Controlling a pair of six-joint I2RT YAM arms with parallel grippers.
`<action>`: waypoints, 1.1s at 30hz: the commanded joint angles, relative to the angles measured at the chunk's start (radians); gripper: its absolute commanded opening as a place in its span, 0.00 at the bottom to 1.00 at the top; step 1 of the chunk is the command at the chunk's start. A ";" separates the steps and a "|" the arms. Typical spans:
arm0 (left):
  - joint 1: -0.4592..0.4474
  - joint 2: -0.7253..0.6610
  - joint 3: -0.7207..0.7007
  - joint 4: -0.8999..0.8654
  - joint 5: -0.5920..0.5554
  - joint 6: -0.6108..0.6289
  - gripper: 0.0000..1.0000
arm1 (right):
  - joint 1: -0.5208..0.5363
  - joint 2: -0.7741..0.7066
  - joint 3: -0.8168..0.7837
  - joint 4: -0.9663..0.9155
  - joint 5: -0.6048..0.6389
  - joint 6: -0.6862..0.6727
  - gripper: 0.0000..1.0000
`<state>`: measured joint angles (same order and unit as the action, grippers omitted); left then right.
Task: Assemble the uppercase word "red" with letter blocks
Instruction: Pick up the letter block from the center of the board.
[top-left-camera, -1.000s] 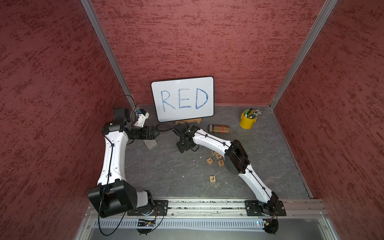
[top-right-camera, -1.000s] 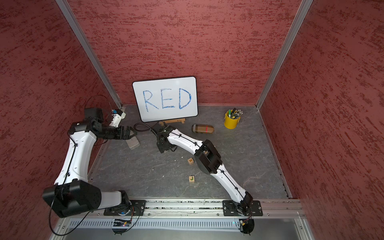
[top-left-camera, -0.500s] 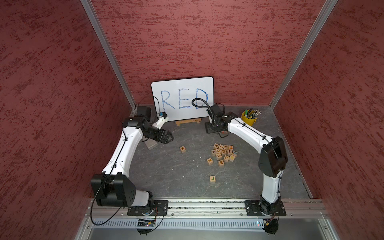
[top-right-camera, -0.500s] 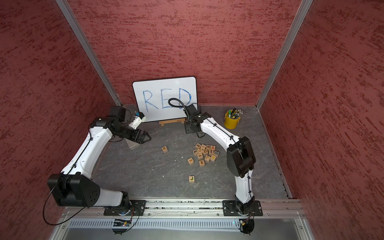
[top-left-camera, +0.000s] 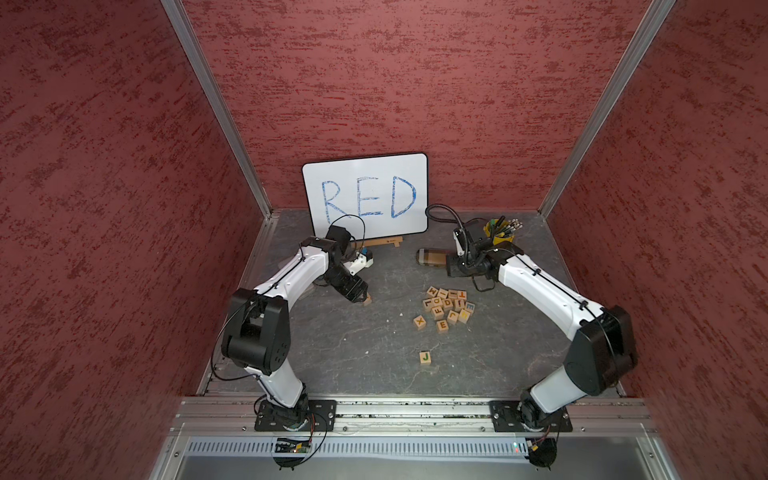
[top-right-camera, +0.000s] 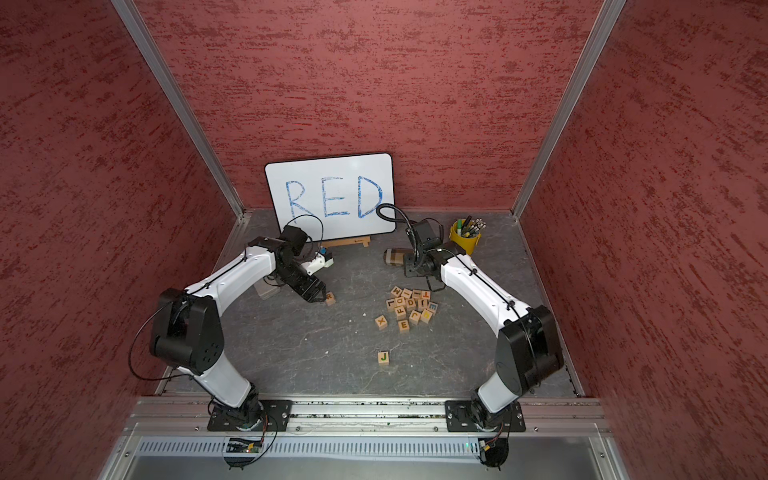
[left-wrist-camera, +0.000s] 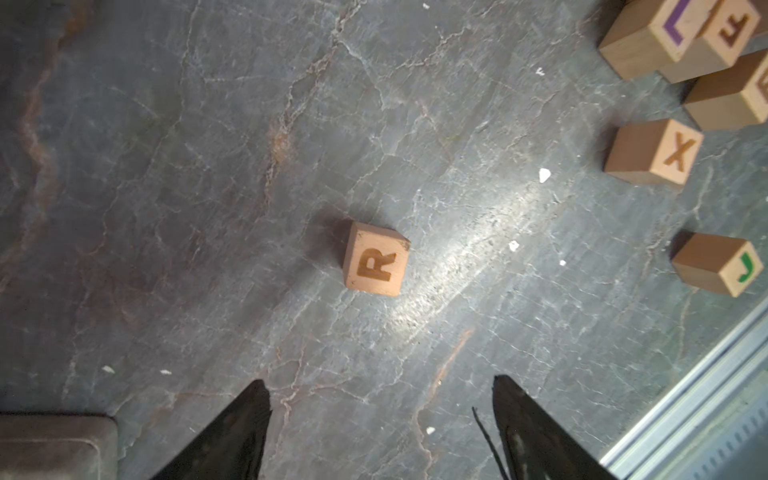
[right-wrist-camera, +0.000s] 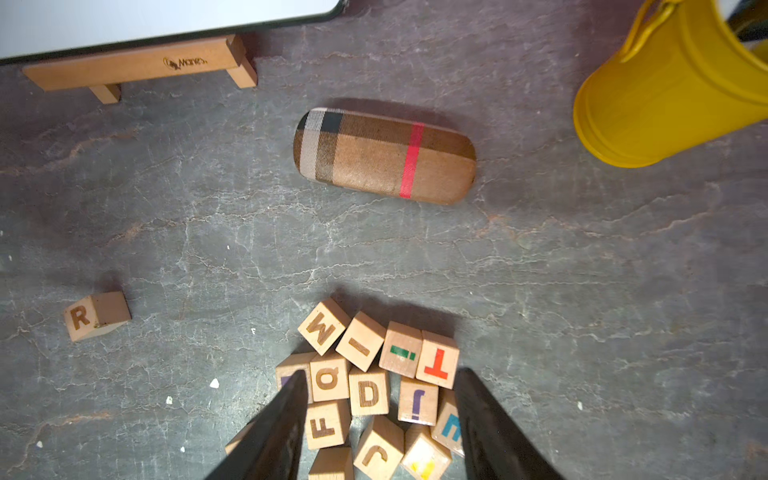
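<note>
Left pincer: (left-wrist-camera: 378, 380) black fingers spread apart with nothing between them, hanging low over the grey stone-look surface (left-wrist-camera: 166, 166).
R block: a small light-wood cube with an orange-brown R (left-wrist-camera: 374, 259). It lies flat with the letter up, just ahead of the left fingertips and in line with the gap between them, touching neither.
Its set: a cube has no long axis; its sides sit slightly turned from the finger line.
Right pincer: (right-wrist-camera: 379, 372) jaws parted and empty, poised above the pile of wooden letter cubes (top-left-camera: 446, 309).
D block: a light-wood cube with an orange-brown D (right-wrist-camera: 368, 392), mid-pile with neighbours pressed against it on all sides.
E block: a cube with an orange-brown E (top-left-camera: 443, 325) at the pile's edge nearest the arm bases, its outer side free.
Nearer arm: left for the R; right for the D and E, by my reading.
Room: open surface lies all round the R. The wooden X cube (left-wrist-camera: 675, 151) and the green-lettered J cube (left-wrist-camera: 739, 270) are well apart from it.
Left to do: E and D are not yet beside the R.
</note>
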<state>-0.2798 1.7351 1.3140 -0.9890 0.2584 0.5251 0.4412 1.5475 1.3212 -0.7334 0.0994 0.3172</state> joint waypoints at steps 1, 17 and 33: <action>-0.026 0.057 0.030 0.051 -0.010 0.033 0.84 | -0.022 -0.030 -0.005 0.043 0.007 0.006 0.59; -0.089 0.163 0.008 0.148 -0.054 0.068 0.74 | -0.059 0.000 -0.034 0.097 -0.033 -0.020 0.59; -0.106 0.171 -0.066 0.216 -0.093 0.115 0.57 | -0.069 0.010 -0.024 0.096 -0.041 -0.033 0.58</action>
<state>-0.3771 1.9022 1.2617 -0.8089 0.1822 0.6182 0.3775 1.5524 1.2808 -0.6571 0.0715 0.2882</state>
